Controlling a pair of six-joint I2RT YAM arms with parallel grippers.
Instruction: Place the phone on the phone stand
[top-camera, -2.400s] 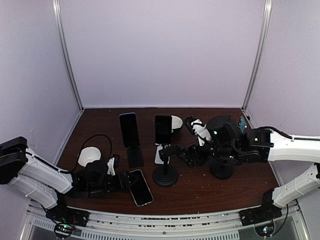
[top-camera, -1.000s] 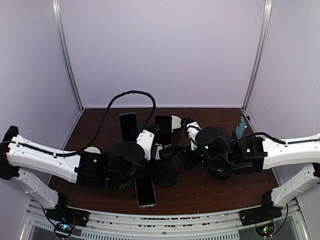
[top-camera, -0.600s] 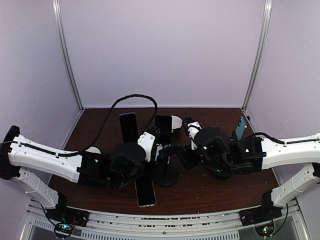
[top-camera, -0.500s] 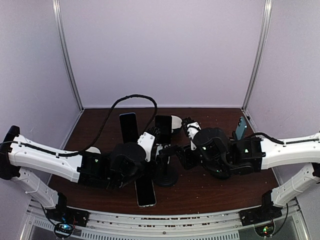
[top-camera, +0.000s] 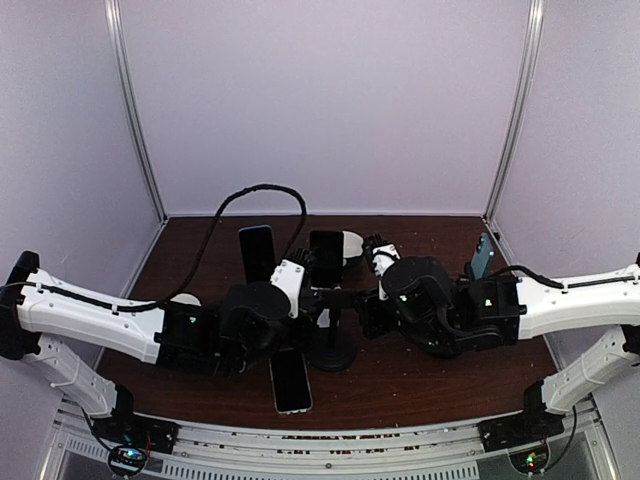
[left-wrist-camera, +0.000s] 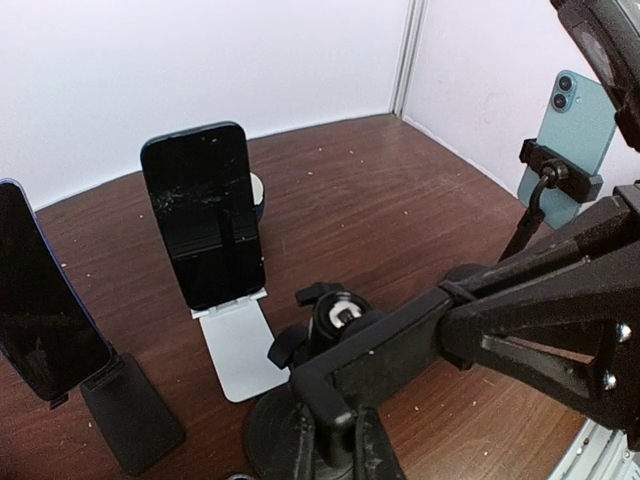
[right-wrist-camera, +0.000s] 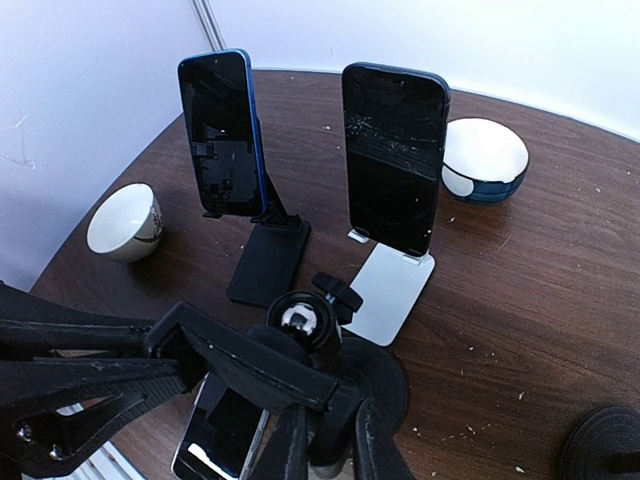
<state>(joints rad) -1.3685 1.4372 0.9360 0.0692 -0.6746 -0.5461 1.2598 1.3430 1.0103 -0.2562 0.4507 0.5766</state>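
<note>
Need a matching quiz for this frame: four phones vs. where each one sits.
A cracked phone
B blue-edged phone
C teal phone
D nearest phone

1 lying flat on the table
2 leaning on the white stand
3 held in the clamp mount, far right
4 leaning on the black wedge stand

Pairs: A-2, B-4, C-3, D-1

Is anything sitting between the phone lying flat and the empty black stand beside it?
Nothing lies on the table between the phone and the phone stand. But the left claw and right claw both clamp the stand's top, filling the spot where the phone goes.
</note>
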